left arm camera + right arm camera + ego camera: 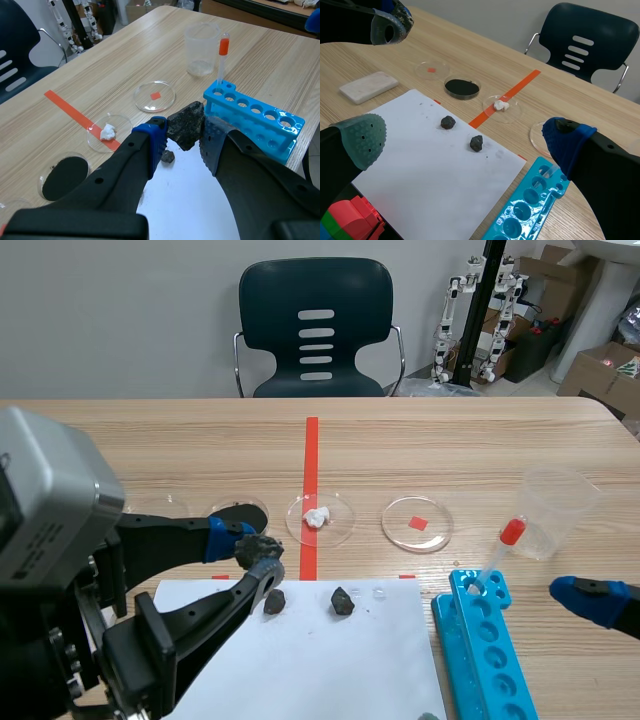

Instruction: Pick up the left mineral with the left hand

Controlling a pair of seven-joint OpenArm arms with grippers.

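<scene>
In the scene view, the left claw (256, 548) is clamped on the dark mineral (262, 544). It holds the mineral over the far edge of the white paper (330, 670), nearer that sheet's left corner. A small stone (274, 601) lies on the paper just under the claw, and a second stone (343, 601) lies to its right. A blue rack (485, 650) stands toward the right edge of the bench (150, 440).

In the left wrist view, both pads press the mineral's sides. Paper and the small stone show beneath it, so it looks lifted clear rather than resting.

In the right wrist view, the right claw (464, 139) is spread wide with nothing in it, beyond the paper's right edge.

Grasp and lift appear done. At most, what is left is holding it steady or raising it higher.
</scene>
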